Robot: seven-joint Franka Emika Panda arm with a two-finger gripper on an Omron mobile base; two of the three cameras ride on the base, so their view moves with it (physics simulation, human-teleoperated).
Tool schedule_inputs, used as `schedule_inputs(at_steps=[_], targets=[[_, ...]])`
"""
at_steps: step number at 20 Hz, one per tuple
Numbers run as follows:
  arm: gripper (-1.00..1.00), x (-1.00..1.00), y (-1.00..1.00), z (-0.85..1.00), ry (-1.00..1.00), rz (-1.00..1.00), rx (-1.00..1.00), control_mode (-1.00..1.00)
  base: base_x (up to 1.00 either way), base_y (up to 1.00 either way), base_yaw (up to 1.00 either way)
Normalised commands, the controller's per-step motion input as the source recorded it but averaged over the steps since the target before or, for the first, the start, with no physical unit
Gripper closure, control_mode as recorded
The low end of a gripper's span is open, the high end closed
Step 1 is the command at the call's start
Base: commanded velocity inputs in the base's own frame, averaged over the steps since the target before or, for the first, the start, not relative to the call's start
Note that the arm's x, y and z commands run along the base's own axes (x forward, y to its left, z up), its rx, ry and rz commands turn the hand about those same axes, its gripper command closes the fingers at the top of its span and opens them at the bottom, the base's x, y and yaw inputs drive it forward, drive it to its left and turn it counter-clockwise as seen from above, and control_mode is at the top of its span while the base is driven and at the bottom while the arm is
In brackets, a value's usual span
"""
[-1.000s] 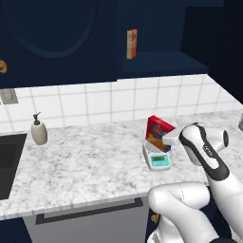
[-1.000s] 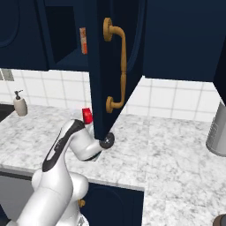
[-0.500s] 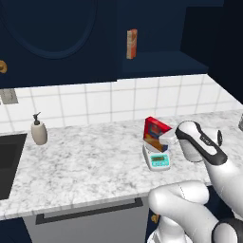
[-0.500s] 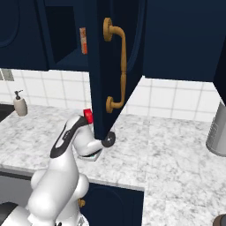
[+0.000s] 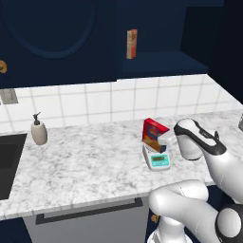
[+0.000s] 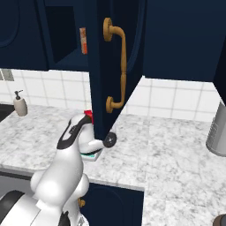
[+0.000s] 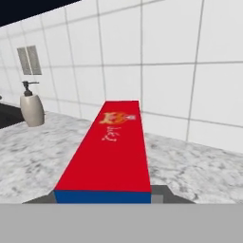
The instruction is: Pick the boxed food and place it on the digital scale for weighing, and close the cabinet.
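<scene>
The boxed food (image 5: pixel 154 134) is a red box with a blue band, standing tilted over the digital scale (image 5: pixel 159 160) on the marble counter. My gripper (image 5: pixel 167 138) reaches it from the right and is shut on its end. In the hand view the boxed food (image 7: pixel 110 152) runs away from me between the grey fingertips (image 7: pixel 163 193). The navy cabinet (image 6: pixel 99 53) hangs open, its door edge and brass handle (image 6: pixel 122 66) just above my wrist. From the right, a red corner of the boxed food (image 6: pixel 88 114) and the scale's teal edge (image 6: pixel 91 155) peek past my arm.
A slim orange-tan box (image 5: pixel 132 43) stands on the open cabinet shelf. A soap dispenser (image 5: pixel 39 131) sits at the back left beside the dark sink (image 5: pixel 7 161). A metal canister (image 6: pixel 217 130) stands far right. The tiled wall runs close behind the scale.
My wrist has swung up and toward the box. The box has sunk slightly and shifted left over the scale. The cabinet door stays open.
</scene>
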Motion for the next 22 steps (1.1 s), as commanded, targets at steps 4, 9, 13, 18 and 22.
schedule_inputs(at_steps=[4, 9, 13, 18, 22], targets=[[1.00, 0.05, 0.00, -0.18, 0.00, 0.00, 0.00, -1.00, 0.00, 0.00, 0.00], [-1.00, -0.10, 0.00, -0.11, 0.00, 0.00, 0.00, -1.00, 0.00, 0.00, 0.00], [-1.00, 0.00, 0.00, 0.00, -0.08, 0.00, 0.00, -1.00, 0.00, 0.00, 0.00], [-1.00, 0.00, 0.00, 0.00, -0.02, 0.00, 0.00, -1.00, 0.00, 0.00, 0.00], [-1.00, -0.09, 0.00, 0.16, -0.10, 0.00, 0.00, -1.00, 0.00, 0.00, 0.00]])
